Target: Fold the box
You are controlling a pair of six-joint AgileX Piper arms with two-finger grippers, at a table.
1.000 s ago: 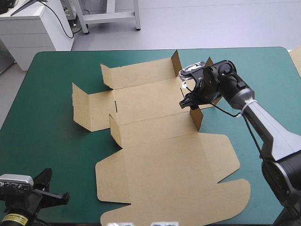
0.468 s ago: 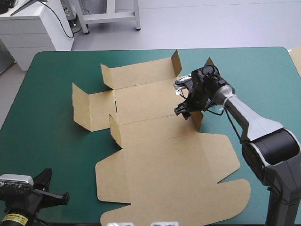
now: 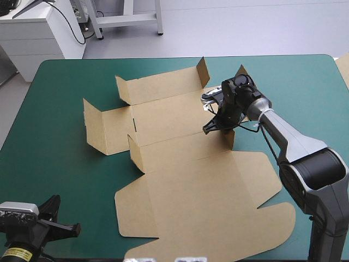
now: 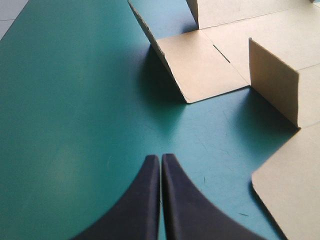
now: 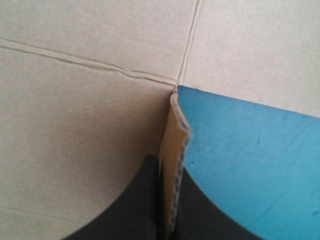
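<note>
The brown box (image 3: 180,164) lies as a cut sheet on the teal-green table (image 3: 54,142), several of its flaps raised and its big lid flat toward the near edge. My right gripper (image 3: 209,129) reaches down at the sheet's right side. In the right wrist view it (image 5: 168,167) is shut on the edge of an upright flap (image 5: 175,130) of the box, with the board pinched between the black fingers. My left gripper (image 3: 71,229) hovers at the near left corner, shut and empty (image 4: 161,159). The box's left flaps (image 4: 200,65) lie ahead of it.
Bare teal-green cover stretches along the table's left side and its far right corner (image 3: 305,82). A pale board edge (image 3: 343,68) shows at the table's right edge.
My right gripper, open just before, has shut on the raised right flap. The big lid has slid a little toward the right and near edge. The left arm has not moved.
</note>
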